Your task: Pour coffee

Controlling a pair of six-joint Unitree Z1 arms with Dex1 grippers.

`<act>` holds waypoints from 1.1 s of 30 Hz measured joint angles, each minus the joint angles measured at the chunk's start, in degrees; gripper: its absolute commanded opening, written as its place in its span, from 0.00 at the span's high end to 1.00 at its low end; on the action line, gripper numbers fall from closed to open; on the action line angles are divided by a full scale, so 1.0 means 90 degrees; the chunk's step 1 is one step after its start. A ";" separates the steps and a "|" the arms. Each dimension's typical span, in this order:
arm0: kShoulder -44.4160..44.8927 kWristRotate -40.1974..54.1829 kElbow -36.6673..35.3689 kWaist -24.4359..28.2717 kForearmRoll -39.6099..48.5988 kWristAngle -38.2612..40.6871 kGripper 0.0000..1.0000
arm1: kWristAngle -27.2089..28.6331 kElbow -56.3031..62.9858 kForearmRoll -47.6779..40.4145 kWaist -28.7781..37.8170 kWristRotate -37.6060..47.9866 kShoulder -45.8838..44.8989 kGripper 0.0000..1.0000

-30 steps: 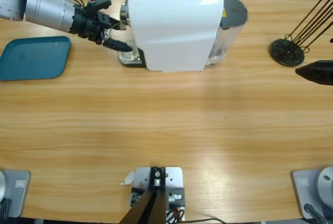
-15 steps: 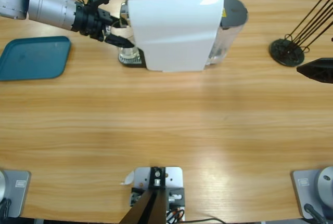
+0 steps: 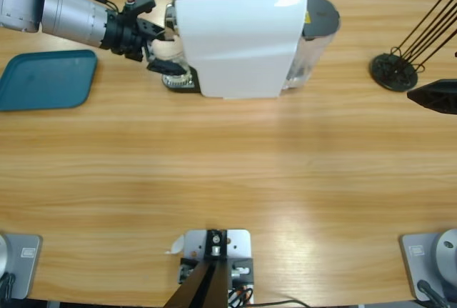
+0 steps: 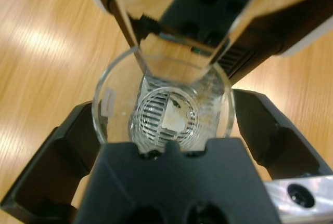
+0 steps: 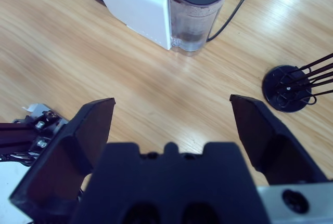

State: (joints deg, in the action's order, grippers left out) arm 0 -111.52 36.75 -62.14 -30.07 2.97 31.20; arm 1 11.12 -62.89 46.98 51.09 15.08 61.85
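High view, left to right, located against the white coffee machine: teal tray well to its left on the wooden surface; left gripper, fingers clamped on a clear glass at the machine's left end, under its spout; coffee only as faint traces inside; black wire rack right; right gripper, fingers apart, empty.

Long wooden table with glossy light patches.
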 measured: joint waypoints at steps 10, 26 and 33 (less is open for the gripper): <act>0.0752 -0.0140 0.0378 0.0702 0.0000 -0.0320 0.00 | 0.0000 0.0000 -0.0018 0.0000 0.0000 0.0000 0.00; 0.3753 -0.1115 0.2309 0.0429 0.0256 -0.0277 0.00 | 0.0193 -0.1525 -0.0511 0.0001 0.0000 0.0719 0.00; 0.3778 -0.1215 0.2311 0.0374 0.0310 -0.0411 0.00 | 0.0193 -0.1288 -0.0711 0.0001 0.0001 0.0757 0.00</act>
State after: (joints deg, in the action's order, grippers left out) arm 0 -77.52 25.82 -41.34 -26.71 5.76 27.51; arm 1 12.86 -74.49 40.58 51.10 15.09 68.66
